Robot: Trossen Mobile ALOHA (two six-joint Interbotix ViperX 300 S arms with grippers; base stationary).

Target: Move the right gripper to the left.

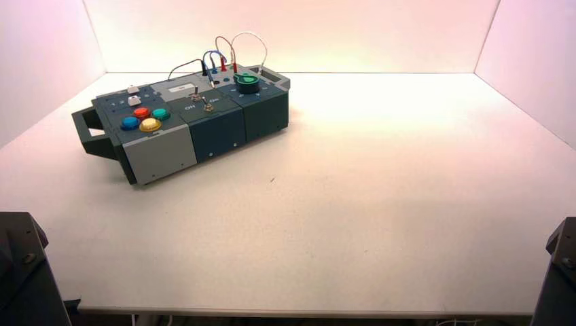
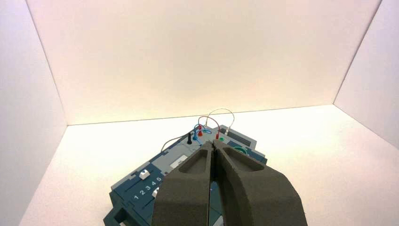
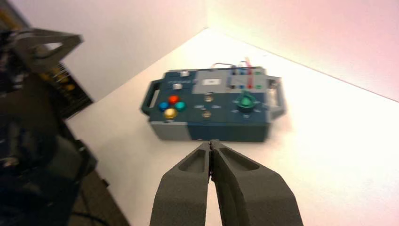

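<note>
The box (image 1: pixel 163 153) stands turned on the table's far left, with four round coloured buttons (image 1: pixel 145 119), two toggle switches (image 1: pixel 202 102), a green knob (image 1: pixel 246 83) and looped wires (image 1: pixel 231 54). My right gripper (image 3: pixel 210 142) is shut and empty. It hangs above the table, short of the box's front face (image 3: pixel 211 132), with the table's left edge in its view. My left gripper (image 2: pixel 214 145) is shut and empty, in front of the box's near end, where white slider caps (image 2: pixel 144 173) sit beside printed numbers. In the high view only the arms' bases show, at the bottom corners (image 1: pixel 20 272) (image 1: pixel 557 272).
White walls (image 1: pixel 285 34) close in the white table (image 1: pixel 380 204) at the back and both sides. The box has a handle at each end (image 1: pixel 88 129). Dark robot framework (image 3: pixel 37 117) stands off the table's left edge in the right wrist view.
</note>
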